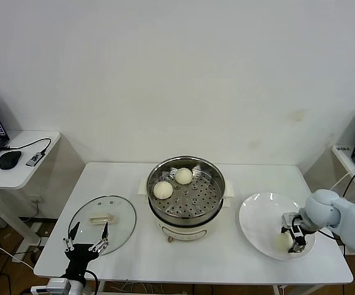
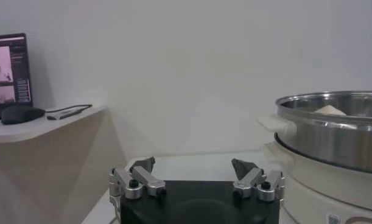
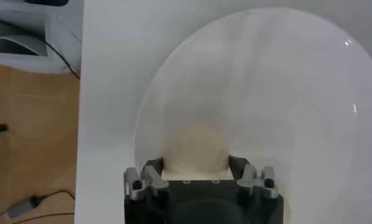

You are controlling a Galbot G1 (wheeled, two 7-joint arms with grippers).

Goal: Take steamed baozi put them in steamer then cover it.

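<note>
**— Which step are you on?**

— Picking up a bun. Two buns (image 1: 163, 190) already sit on the holed tray inside the steamer (image 1: 186, 200), toward its far and left side. My right hand (image 1: 292, 241) is down on the white plate (image 1: 260, 212), to the right of the steamer, with its fingers (image 3: 154, 171) set on either side of another bun (image 3: 195, 152). They still stand well open and are only now closing, so I don't have it gripped yet, and it is still resting on the plate.

**— And next?**

— Finish closing on it, lift it straight up clear of the plate's rim, carry it left over the steamer's tall steel wall, and lower it onto a bare patch of tray, to the near or right side, so it doesn't squash the two inside. The dough looks soft; I'd hold it gently.

**— Your other hand?**

— My left hand (image 1: 86, 243) hangs wide and empty at the near edge of the desk (image 1: 226, 264), left of the steamer, just beside the glass lid (image 1: 102, 225) lying flat there. The lid goes on last.

**— Anything in the way?**

— Only the steamer's wall. A side table with a mouse (image 1: 9, 160) and cable stands well left of it, out of reach.
</note>
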